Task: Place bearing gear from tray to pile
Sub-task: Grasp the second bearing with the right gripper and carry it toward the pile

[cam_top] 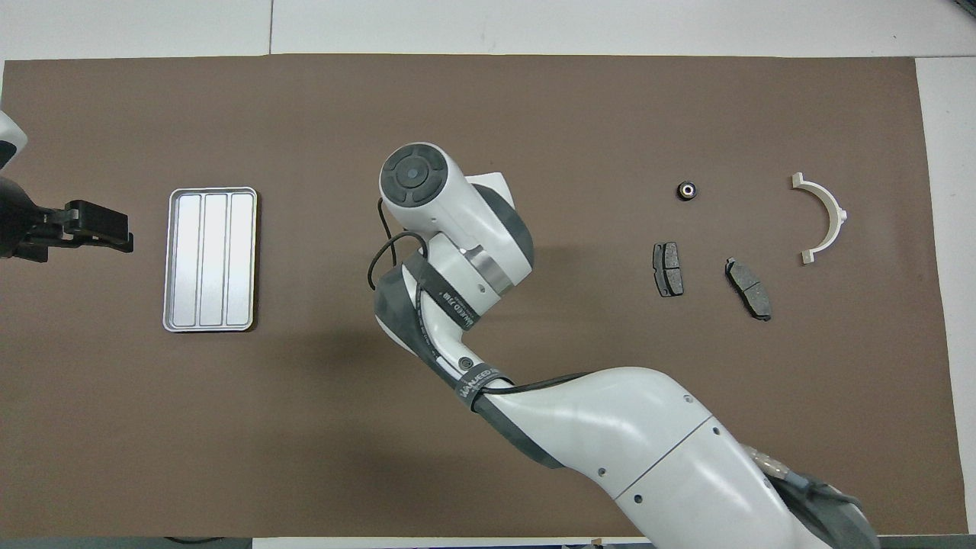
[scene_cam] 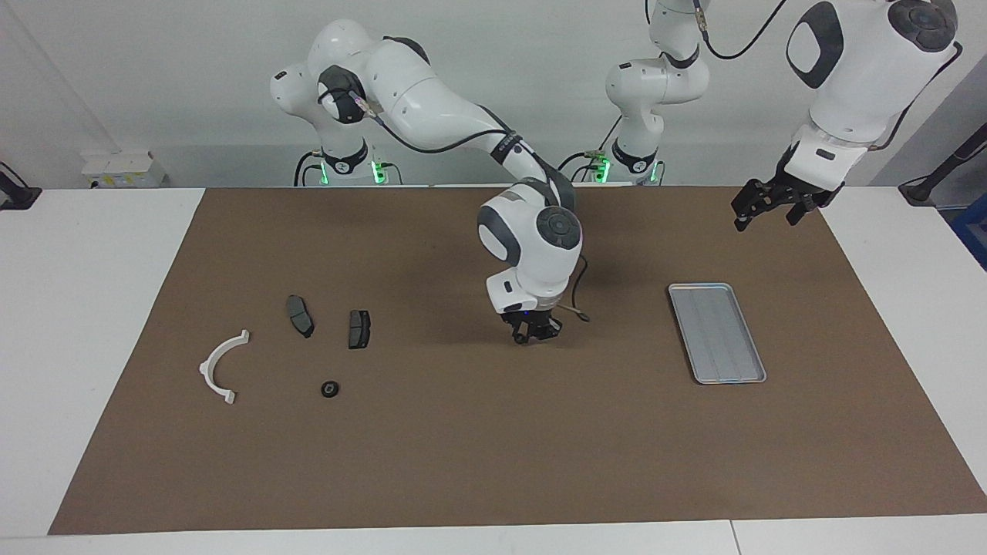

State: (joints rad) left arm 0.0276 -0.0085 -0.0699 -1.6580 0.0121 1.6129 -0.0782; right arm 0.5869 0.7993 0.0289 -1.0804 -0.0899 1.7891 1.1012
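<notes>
My right gripper (scene_cam: pixel 531 334) hangs just above the mat's middle, between the tray and the pile, and is shut on a small dark bearing gear. The overhead view hides it under its own wrist (cam_top: pixel 450 221). The silver tray (scene_cam: pixel 718 333) (cam_top: pixel 210 259) lies bare toward the left arm's end. The pile lies toward the right arm's end: a white bracket (scene_cam: pixel 207 368) (cam_top: pixel 835 210), two dark pads (scene_cam: pixel 300 315) (scene_cam: pixel 358 328), and another bearing gear (scene_cam: pixel 330 388) (cam_top: pixel 688 190). My left gripper (scene_cam: pixel 765 219) (cam_top: pixel 99 227) waits open in the air, over the mat's edge beside the tray.
A brown mat (scene_cam: pixel 493 462) covers most of the white table. A thin cable loop (scene_cam: pixel 580 312) hangs beside the right wrist. The right arm's forearm (cam_top: pixel 610 435) spans the mat's near middle in the overhead view.
</notes>
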